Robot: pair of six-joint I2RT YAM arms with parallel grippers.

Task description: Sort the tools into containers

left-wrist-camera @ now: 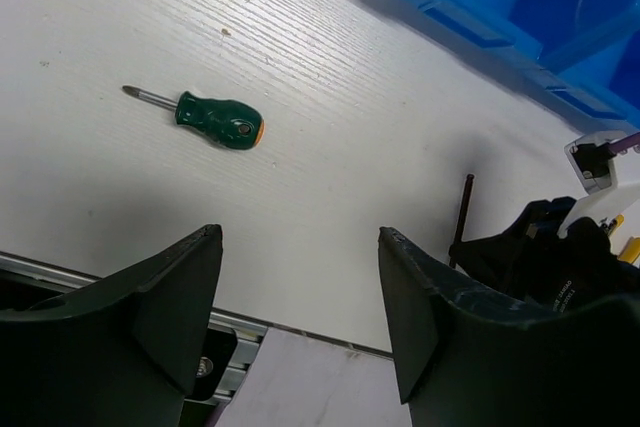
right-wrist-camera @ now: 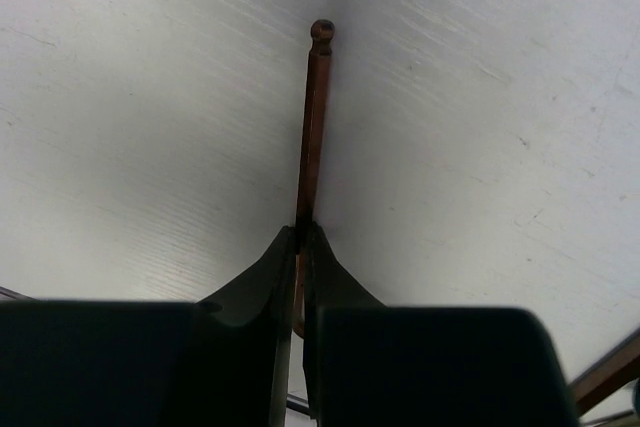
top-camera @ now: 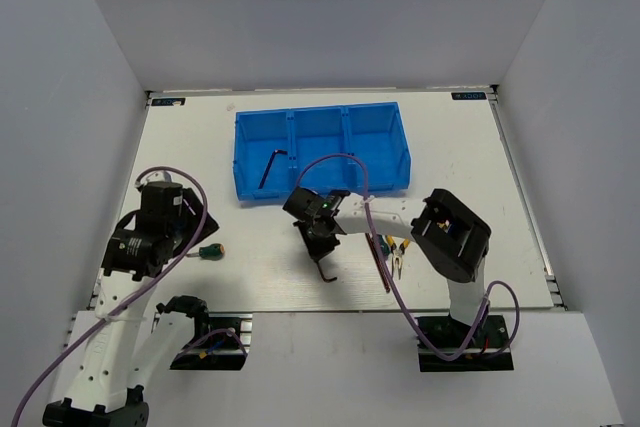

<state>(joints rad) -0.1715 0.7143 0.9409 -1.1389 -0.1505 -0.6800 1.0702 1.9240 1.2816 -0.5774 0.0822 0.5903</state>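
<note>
R pincer (right-wrist-camera: 302,234) is shut tight on a thin hex key (right-wrist-camera: 315,117); the jaws are pressed together w/ the shaft clamped between the tips. The long leg runs straight out ahead of the pincer and its ball end is seen over bare bench (top-camera: 200,137). From above, the key's short bent leg is seen just under the pincer, pointing toward the R. Whether the key touches the bench can't be told.

R arm is folded: upper link raised from its base at the near R edge, elbow bent sharply, forearm stretched leftward so the wrist is held approx. mid-bench, just in front of the blue bin (top-camera: 395,117). A purple cable (top-camera: 350,159) is looped up from the wrist and across the bin's front wall.

L pincer (left-wrist-camera: 297,237) is held wide open, nothing between the fingers. L arm is hunched over the L side of the bench, wrist pitched down toward the surface. A green-handled screwdriver (left-wrist-camera: 218,122) is seen lying flat ahead of it, apart from both fingers, tip pointed away from the bin.

Bin is set at the far-centre of the bench, w/ three compartments side by side. A second hex key (top-camera: 272,165) is seen in the L compartment; the mid and R compartments show only blue.

Yellow-handled pliers (top-camera: 398,253) are laid on the bench under the R forearm, and a third key (top-camera: 382,265), long and dark, is laid just beside them. Both are partly hidden by arm and cable.
</note>
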